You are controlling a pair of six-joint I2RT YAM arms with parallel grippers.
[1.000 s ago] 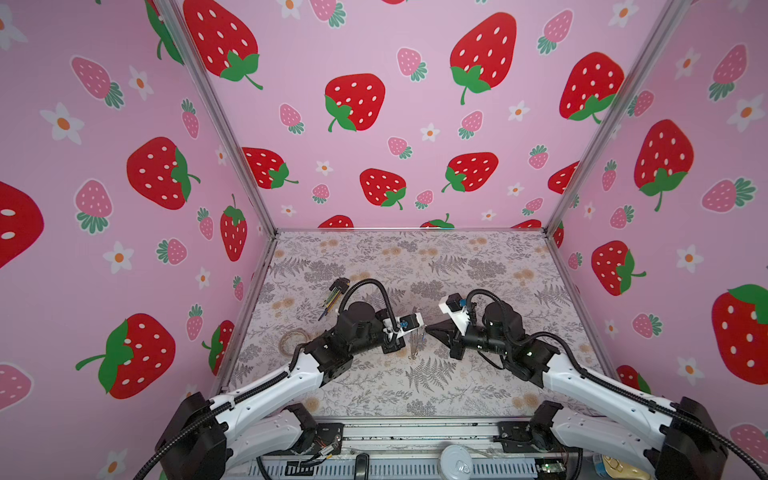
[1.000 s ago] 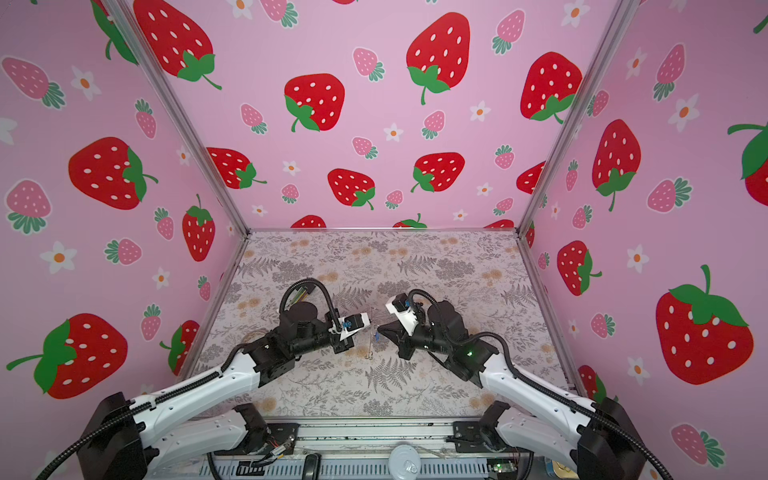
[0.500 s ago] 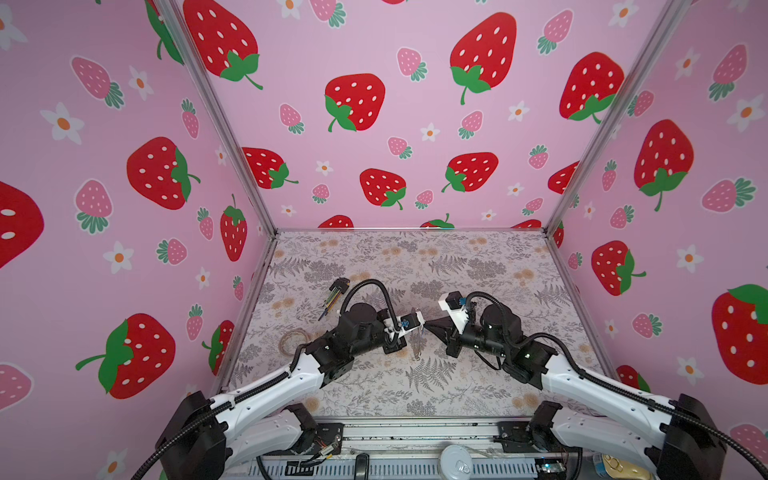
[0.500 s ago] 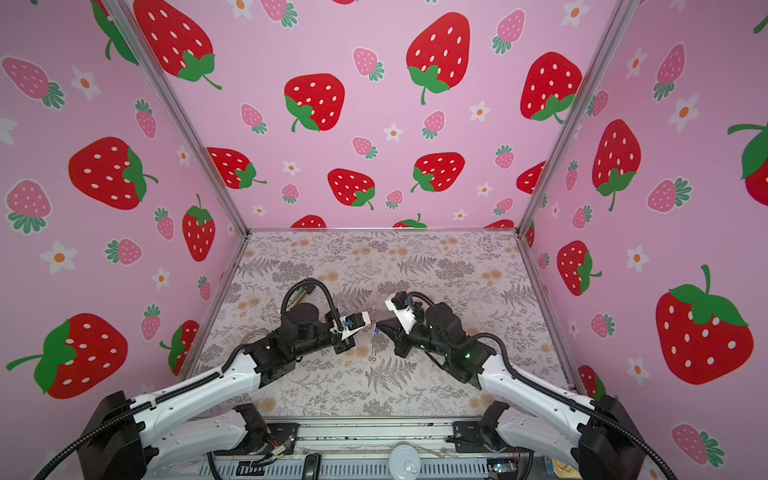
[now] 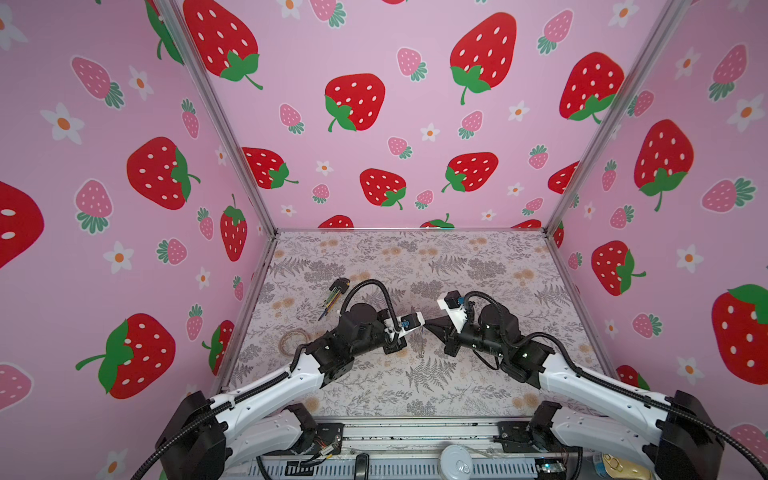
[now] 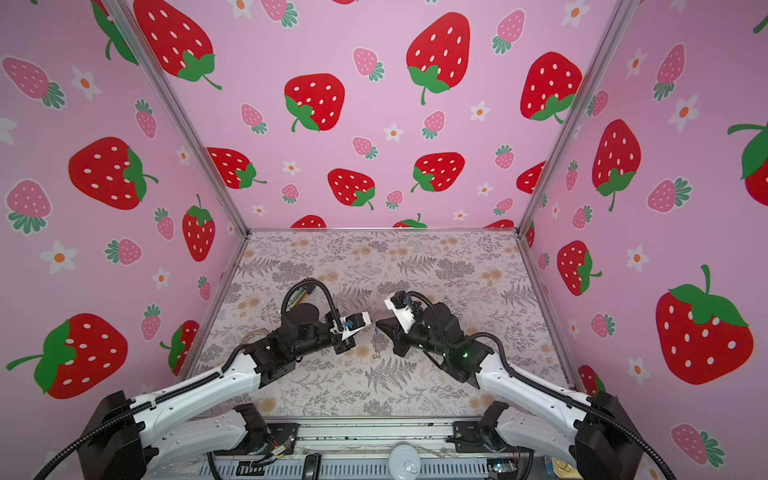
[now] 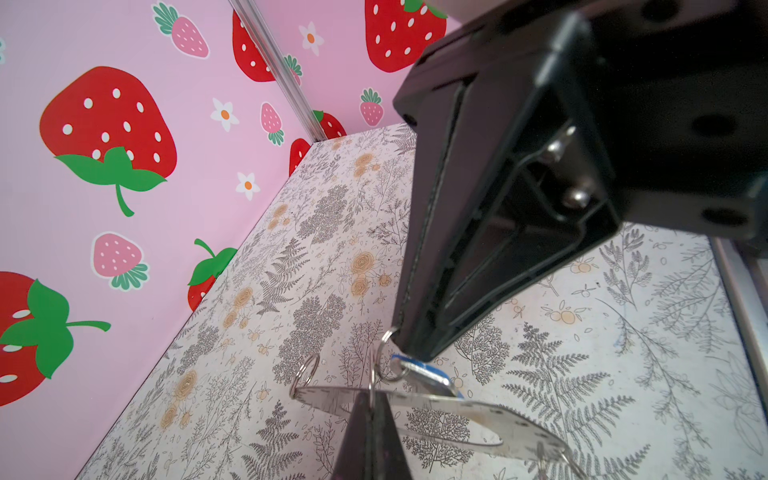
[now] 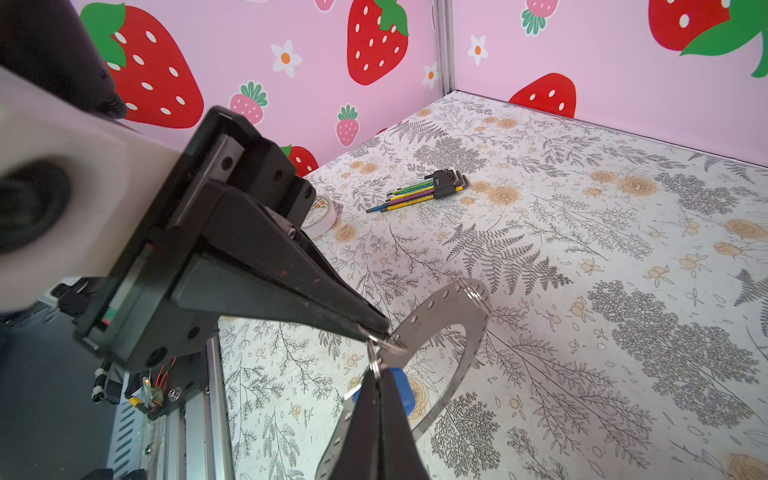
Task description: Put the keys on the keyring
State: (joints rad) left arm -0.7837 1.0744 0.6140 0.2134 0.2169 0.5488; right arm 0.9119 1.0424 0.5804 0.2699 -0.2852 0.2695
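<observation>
Over the middle of the floor my left gripper (image 5: 419,329) and right gripper (image 5: 427,326) meet tip to tip, both shut. Each pinches a small wire loop (image 8: 371,351) at the rim of the keyring (image 8: 465,332). That flat grey ring hangs below the tips, edge-on in both top views (image 6: 376,344). In the left wrist view the left gripper (image 7: 371,395) clamps the loop where the keyring (image 7: 478,411) crosses it. The right gripper's tip (image 7: 411,351) sits just above. The key (image 7: 428,374), blue-headed, hangs at the loops behind the right gripper (image 8: 376,372).
A bundle of coloured hex keys (image 5: 332,296) in a black holder lies at the back left. A pale tape-like coil (image 5: 293,341) lies left of the left arm. Pink strawberry walls close in three sides, and a metal rail runs along the front.
The right gripper's tip has shifted a little and stays close to the left tip. Both grippers stay shut, and the keyring still hangs between them.
</observation>
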